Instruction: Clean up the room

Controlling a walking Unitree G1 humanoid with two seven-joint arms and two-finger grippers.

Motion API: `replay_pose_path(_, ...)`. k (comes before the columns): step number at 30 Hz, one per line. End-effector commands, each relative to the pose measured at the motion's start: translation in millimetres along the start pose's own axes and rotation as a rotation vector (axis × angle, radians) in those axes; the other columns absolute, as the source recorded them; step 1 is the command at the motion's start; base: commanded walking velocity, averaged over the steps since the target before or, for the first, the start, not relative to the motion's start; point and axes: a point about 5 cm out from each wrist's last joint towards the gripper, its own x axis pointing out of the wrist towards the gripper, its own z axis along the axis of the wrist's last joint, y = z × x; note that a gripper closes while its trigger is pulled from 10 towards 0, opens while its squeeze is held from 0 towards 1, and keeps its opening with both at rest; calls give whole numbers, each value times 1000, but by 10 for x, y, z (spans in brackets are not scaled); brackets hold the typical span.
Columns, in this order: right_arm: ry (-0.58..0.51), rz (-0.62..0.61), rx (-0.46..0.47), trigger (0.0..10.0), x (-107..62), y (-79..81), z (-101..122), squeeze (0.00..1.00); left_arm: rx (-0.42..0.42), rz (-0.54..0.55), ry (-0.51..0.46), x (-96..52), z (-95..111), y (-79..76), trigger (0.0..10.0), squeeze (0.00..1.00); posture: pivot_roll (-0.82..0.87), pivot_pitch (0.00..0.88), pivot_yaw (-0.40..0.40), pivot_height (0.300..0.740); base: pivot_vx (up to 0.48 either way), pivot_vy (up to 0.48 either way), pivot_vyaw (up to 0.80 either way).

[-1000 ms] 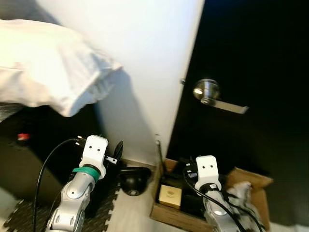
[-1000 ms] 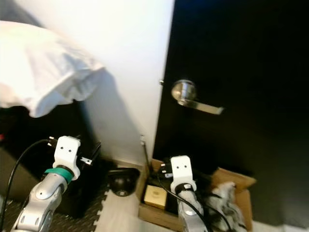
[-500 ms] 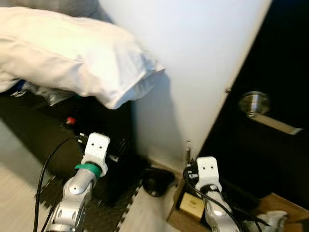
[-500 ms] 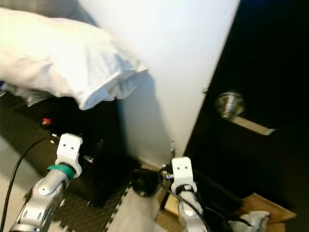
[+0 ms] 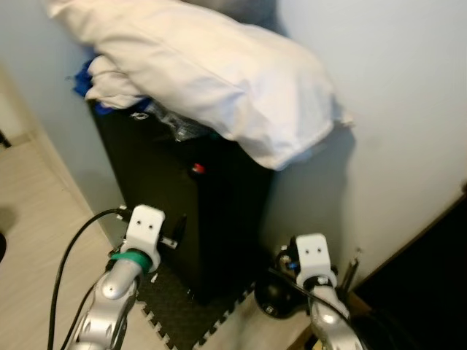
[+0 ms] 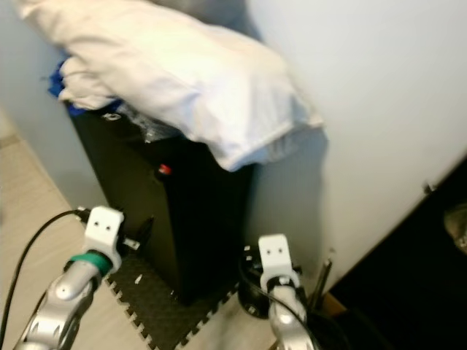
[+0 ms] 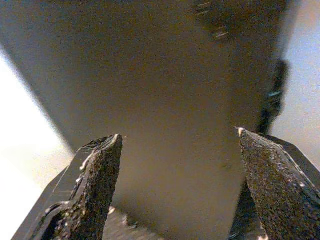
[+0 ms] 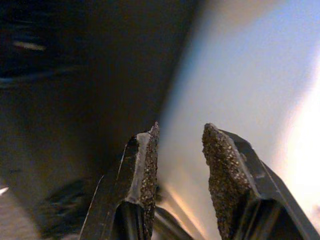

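Observation:
A big white pillow (image 5: 219, 69) lies on top of a tall black cabinet (image 5: 197, 219) with a small red button (image 5: 197, 168). Blue cloth (image 5: 82, 73) and clear plastic stick out under the pillow's left end. My left gripper (image 7: 177, 140) is open and empty, held low just in front of the cabinet's dark side. My right gripper (image 8: 180, 131) is open a little, also empty, low by the cabinet's right corner and the pale wall. Both wrists, the left (image 5: 143, 227) and the right (image 5: 312, 257), stay low in the head views.
A black foam puzzle mat (image 5: 186, 321) lies under the cabinet. A round black object (image 5: 271, 300) sits on the floor beside my right arm. The dark door (image 5: 430, 270) is at the far right. Light wooden floor (image 5: 36, 219) stretches to the left.
The camera has swung left: the door handle and the cardboard box have almost left the picture, and the cabinet with the pillow now fills the middle. Both arms have moved along with it.

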Motion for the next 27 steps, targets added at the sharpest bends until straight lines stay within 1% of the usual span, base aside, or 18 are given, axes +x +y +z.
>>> replay_pose_path(1,28,3,-9,10000,-34,-6,-67,0,0,-7,22,-22,-46,-21,10000,0,121,0,46,740,0,0,800)
replay_pose_path(10,48,-11,7,10000,-39,-10,-95,0,-1,1,23,-28,-49,-10,10000,0,120,0,42,740,0,0,800)
replay_pose_path(11,53,-32,41,10000,-36,-21,-95,0,-3,1,25,-29,-53,-11,10000,0,120,0,42,740,0,0,800)
replay_pose_path(13,60,-36,56,10000,-34,-30,-98,0,-4,0,27,-31,-58,-17,10000,0,120,0,42,740,0,0,800)
replay_pose_path(18,57,-30,50,10000,-33,-34,-96,0,-5,0,28,-33,-60,-21,10000,0,120,0,42,740,0,0,800)
replay_pose_path(23,68,-20,79,10000,-46,-35,-111,0,-9,0,29,-44,-63,-28,10000,0,117,0,36,740,0,0,800)
replay_pose_path(27,70,-17,81,10000,-48,-35,-112,0,-9,0,29,-48,-63,-30,10000,0,117,0,36,740,0,0,800)
